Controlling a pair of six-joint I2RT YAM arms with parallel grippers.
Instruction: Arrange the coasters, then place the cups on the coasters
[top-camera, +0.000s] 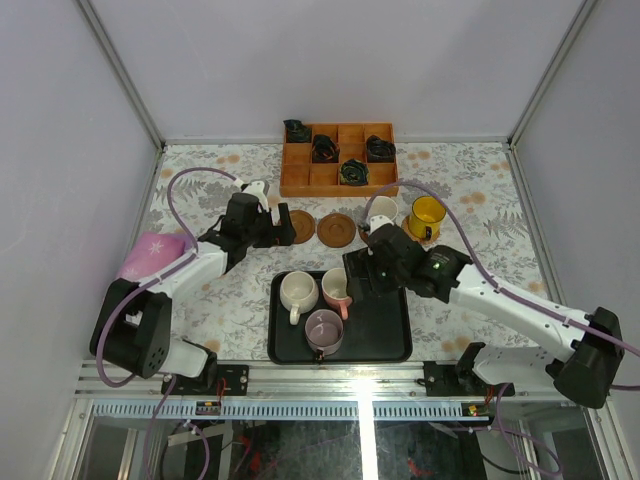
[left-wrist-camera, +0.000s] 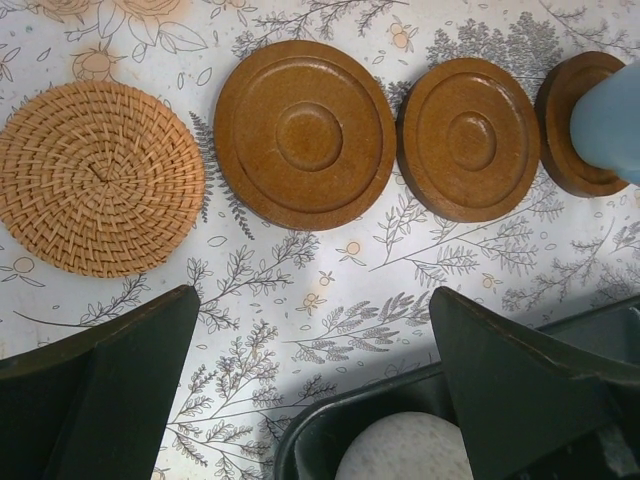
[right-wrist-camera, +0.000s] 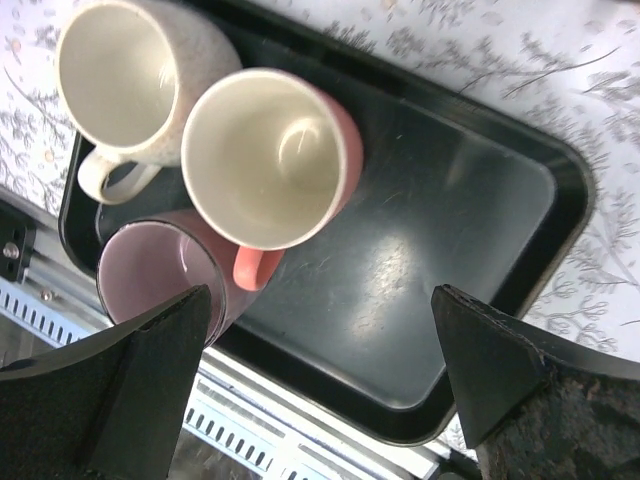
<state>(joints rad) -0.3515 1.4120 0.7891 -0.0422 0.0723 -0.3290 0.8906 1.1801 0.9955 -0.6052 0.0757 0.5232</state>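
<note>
A pale woven coaster (left-wrist-camera: 100, 178) and two brown coasters (left-wrist-camera: 305, 135) (left-wrist-camera: 470, 138) lie in a row on the flowered table. Another brown coaster (left-wrist-camera: 565, 140) carries the light blue cup (left-wrist-camera: 612, 120). The yellow cup (top-camera: 426, 215) stands to its right. On the black tray (right-wrist-camera: 440, 230) stand the cream cup (right-wrist-camera: 130, 70), the pink cup (right-wrist-camera: 265, 155) and the mauve cup (right-wrist-camera: 150, 270). My left gripper (left-wrist-camera: 315, 330) hangs open over bare table between the coasters and the tray corner. My right gripper (right-wrist-camera: 320, 340) is open above the tray's far part, holding nothing.
An orange wooden box (top-camera: 338, 160) with square cells and small dark objects stands behind the coasters. A pink-mauve bundle (top-camera: 152, 254) lies at the table's left edge. Metal rails (top-camera: 350, 385) run along the near edge.
</note>
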